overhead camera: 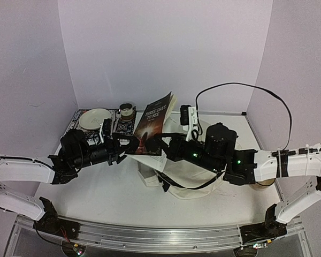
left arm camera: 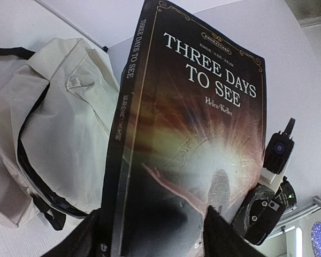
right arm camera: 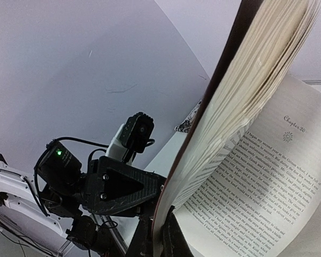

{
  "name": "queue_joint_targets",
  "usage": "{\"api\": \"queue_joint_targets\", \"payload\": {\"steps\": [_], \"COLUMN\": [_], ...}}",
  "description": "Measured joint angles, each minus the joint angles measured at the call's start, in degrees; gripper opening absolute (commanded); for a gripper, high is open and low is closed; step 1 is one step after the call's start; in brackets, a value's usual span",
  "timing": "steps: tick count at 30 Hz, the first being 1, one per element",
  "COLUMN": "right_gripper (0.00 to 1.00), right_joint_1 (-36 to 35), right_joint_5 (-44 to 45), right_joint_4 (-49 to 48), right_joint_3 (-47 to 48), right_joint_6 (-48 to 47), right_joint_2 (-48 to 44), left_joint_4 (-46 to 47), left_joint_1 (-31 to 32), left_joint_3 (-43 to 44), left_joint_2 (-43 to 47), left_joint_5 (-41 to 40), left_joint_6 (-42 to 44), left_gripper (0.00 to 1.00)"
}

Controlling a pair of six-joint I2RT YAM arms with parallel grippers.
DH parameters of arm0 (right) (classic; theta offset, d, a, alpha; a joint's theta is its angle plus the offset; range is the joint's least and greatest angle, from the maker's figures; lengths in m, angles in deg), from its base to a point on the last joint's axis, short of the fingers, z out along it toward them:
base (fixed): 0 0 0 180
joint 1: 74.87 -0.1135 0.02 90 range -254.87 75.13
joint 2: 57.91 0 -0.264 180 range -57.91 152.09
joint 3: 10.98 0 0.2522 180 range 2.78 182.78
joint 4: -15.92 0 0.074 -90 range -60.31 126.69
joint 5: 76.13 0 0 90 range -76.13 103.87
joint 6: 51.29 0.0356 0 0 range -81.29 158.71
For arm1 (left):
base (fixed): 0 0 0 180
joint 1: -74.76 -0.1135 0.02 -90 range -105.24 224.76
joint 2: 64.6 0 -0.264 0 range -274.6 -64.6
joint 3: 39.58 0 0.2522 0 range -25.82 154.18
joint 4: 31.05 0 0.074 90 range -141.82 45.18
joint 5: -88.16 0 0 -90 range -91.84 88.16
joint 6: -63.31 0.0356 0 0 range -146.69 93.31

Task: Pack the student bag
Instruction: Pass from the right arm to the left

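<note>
The white tabletop point(overhead camera: 96, 187) carries a large soft cream fabric backpack point(overhead camera: 195, 184) with black straps, slumped near its middle. Over in the far left corner lies a black-and-white patterned mat point(overhead camera: 123, 127). Toward the right side sits a tan round object point(overhead camera: 266, 183), mostly hidden

Book point(overhead camera: 154, 128): dark brown-black cover with an orange-gold glow at centre, white title lettering and a thin gold ornamental border. It has cream page edges and white pages point(right arm camera: 278, 176) in black print. Bag point(left arm camera: 69, 123): cream fabric, black straps point(left arm camera: 10, 51). Far left: white plate point(overhead camera: 94, 118) on a black-and-white patterned mat point(overhead camera: 123, 127). Arms point(overhead camera: 16, 170): white links, black joints, green lights point(overhead camera: 237, 160). Walls point(overhead camera: 166, 48): pale lilac.
</note>
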Motion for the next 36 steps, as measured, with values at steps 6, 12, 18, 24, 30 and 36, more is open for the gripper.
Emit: {"api": "queue_joint_targets", "payload": {"steps": [6,12,18,24,30,36], "right_gripper": [0.00,0.02,0.20,0.52,0.83,0.98], "right_joint_1": [0.4,0.6,1.1,3.6,7.4,14.2], "right_joint_5": [1.0,1.1,1.1,0.6,-1.1,-9.0], "right_joint_4": [-4.1,-6.9,-7.4,-1.7,14.4,22.3], "right_joint_3": [-2.6,-4.9,-6.3,-8.8,-6.9,-5.5], "right_joint_6": [1.4,3.9,4.9,3.4,-1.1,-3.9], "right_joint_2": [-0.9,-0.9,0.1,-0.2,-2.6,-6.7], "left_joint_4": [2.4,4.4,6.0,6.5,5.0,1.0], "left_joint_1": [0.0,0.1,0.3,0.1,-2.3,-4.0], "left_joint_3": [-0.9,-2.7,-4.2,-5.3,-5.7,-4.1], "left_joint_2": [1.3,3.3,4.3,4.8,3.8,2.7], "left_joint_5": [-1.2,-2.5,-3.4,-3.1,-0.7,5.4], "left_joint_6": [-0.9,-1.8,-2.3,-1.4,1.8,5.0], "left_gripper": [0.35,0.15,0.00,0.00,0.00,0.00]}}
